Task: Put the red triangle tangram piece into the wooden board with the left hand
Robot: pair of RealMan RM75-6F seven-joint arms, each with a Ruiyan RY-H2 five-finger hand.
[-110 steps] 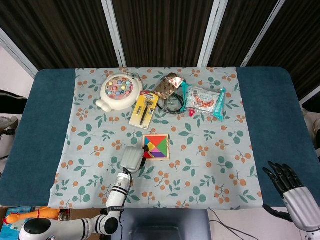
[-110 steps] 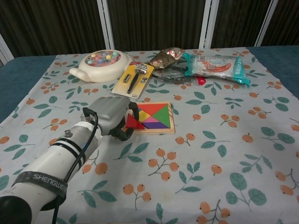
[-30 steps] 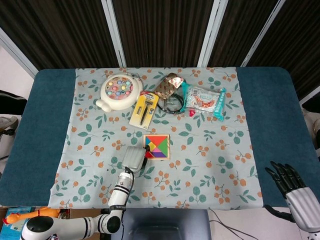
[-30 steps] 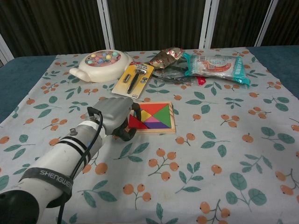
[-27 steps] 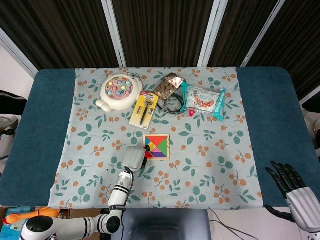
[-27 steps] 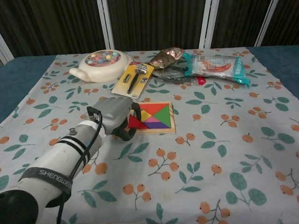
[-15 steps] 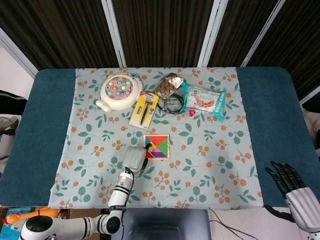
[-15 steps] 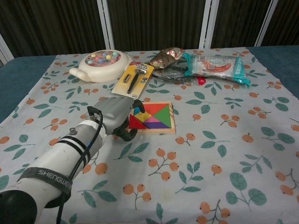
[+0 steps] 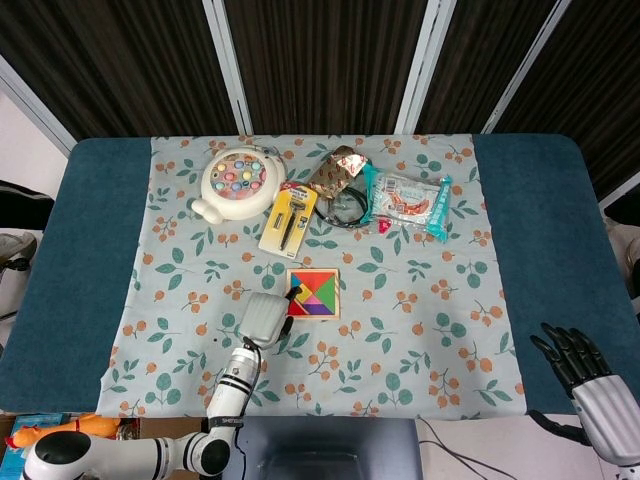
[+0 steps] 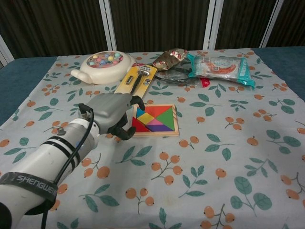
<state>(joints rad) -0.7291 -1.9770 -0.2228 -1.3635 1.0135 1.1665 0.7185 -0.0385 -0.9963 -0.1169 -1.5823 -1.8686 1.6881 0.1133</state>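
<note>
The wooden board [image 10: 157, 134] [image 9: 336, 294] lies mid-cloth with coloured tangram pieces in it. The red triangle [image 10: 139, 125] [image 9: 296, 307] lies flat in the board's near-left corner, free of any grip. My left hand [image 10: 112, 114] [image 9: 262, 318] hovers just left of the board, its fingers [image 10: 135, 100] loosely curved and apart with nothing between them. At the table's near-right corner my right hand [image 9: 585, 372] hovers with fingers spread and empty; the chest view does not show it.
Behind the board lie a razor pack [image 10: 137, 80], a round cream toy [image 10: 101, 66], a foil wrapper [image 10: 170, 56], a black cable [image 10: 171, 75] and a snack bag [image 10: 219, 67]. The floral cloth [image 10: 214, 157] spreads right and toward me.
My left hand has let go of the red triangle and risen a little, still at the board's left edge. The triangle now lies in the board. The right hand has stayed put.
</note>
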